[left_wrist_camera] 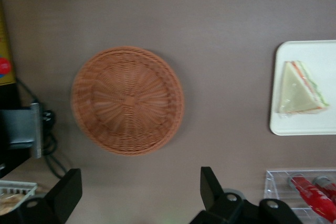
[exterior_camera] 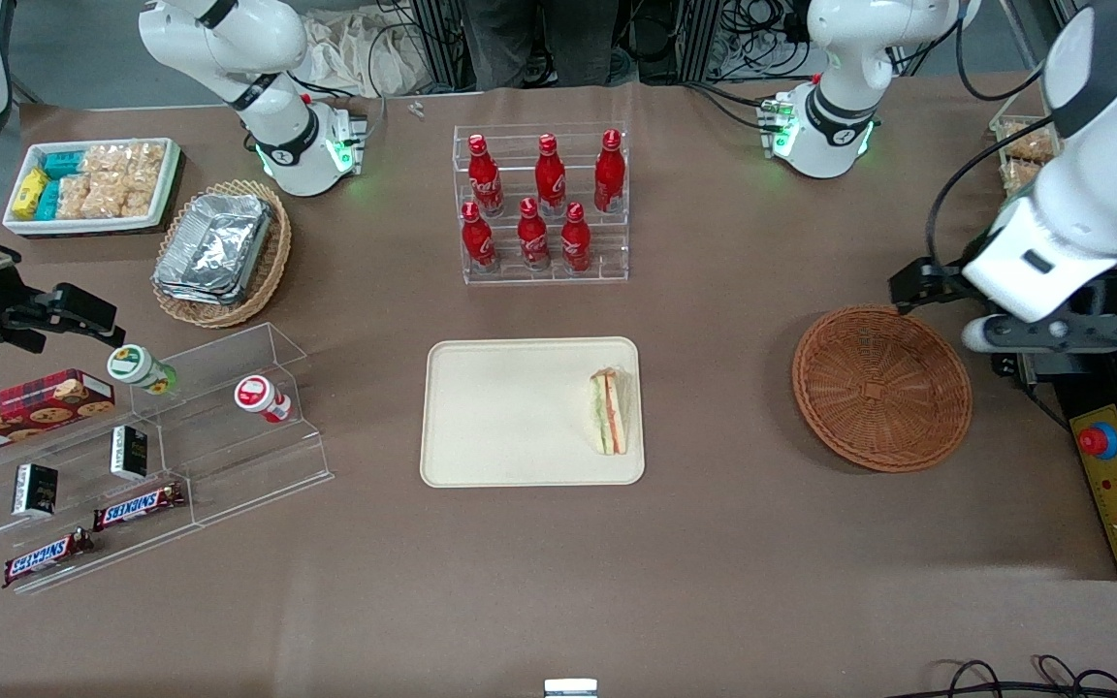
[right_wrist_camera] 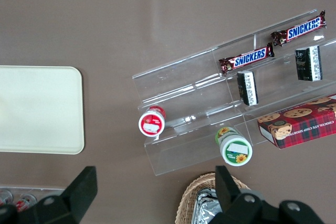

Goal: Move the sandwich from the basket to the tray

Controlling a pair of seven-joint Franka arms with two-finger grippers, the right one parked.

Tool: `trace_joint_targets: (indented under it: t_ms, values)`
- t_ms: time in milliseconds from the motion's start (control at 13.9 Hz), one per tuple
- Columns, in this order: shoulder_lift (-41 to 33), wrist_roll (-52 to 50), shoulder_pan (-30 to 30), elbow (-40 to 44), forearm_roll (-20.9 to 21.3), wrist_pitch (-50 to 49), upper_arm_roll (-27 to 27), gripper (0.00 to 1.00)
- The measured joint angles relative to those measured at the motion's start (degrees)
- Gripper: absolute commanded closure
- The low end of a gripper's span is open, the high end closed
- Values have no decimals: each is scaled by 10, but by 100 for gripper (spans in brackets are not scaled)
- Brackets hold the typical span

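Note:
The sandwich (exterior_camera: 610, 411), a white-bread wedge with orange and green filling, lies on the cream tray (exterior_camera: 500, 417) at the edge nearest the working arm's end. It also shows in the left wrist view (left_wrist_camera: 300, 88) on the tray (left_wrist_camera: 320, 124). The round reddish-brown basket (exterior_camera: 881, 388) is empty; the wrist view (left_wrist_camera: 127, 100) looks straight down into it. My gripper (exterior_camera: 927, 286) hangs high above the table at the basket's rim, a little farther from the front camera than the basket. It is open and empty (left_wrist_camera: 139, 192), its fingers wide apart.
A clear rack of red bottles (exterior_camera: 544, 208) stands farther from the camera than the tray. An acrylic shelf with snacks (exterior_camera: 180, 436), an oval wicker basket of foil containers (exterior_camera: 219, 252) and a white snack bin (exterior_camera: 93, 184) lie toward the parked arm's end. A yellow control box (exterior_camera: 1116, 485) sits beside the basket.

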Motion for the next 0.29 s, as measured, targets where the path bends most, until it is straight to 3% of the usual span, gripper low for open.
trace_joint_targets:
  t_ms: [144,289]
  values:
    - [-37,29,-27,-28,-6,0,56,0]
    - [-66,41,-36,-55,-8,3,73,0]
